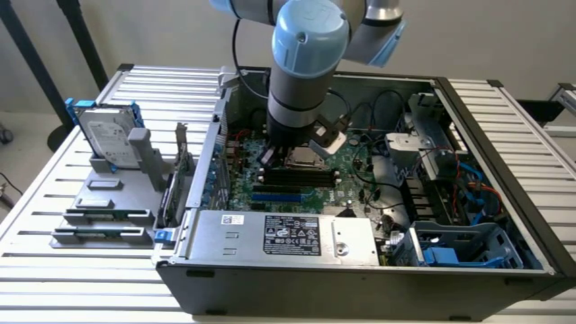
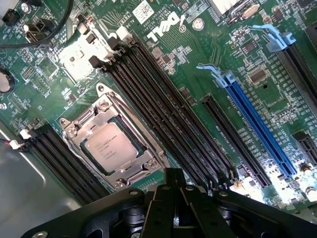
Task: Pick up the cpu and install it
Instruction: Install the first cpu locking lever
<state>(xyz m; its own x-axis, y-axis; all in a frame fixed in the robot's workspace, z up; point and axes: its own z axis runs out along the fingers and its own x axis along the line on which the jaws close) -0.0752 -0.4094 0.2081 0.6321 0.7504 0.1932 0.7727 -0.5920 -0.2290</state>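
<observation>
cpu: seated flat in the metal socket frame on the motherboard, between two banks of black memory slots
gripper: just beside the socket frame, apart from the cpu, fingers closed together, holding nothing
computer case: open, surrounding the motherboard

A robotics test bench for computer assembly is indicated. An opened desktop case is laid on a slatted aluminium table. A grey fixture holding spare parts is placed well apart from the gripper.
</observation>
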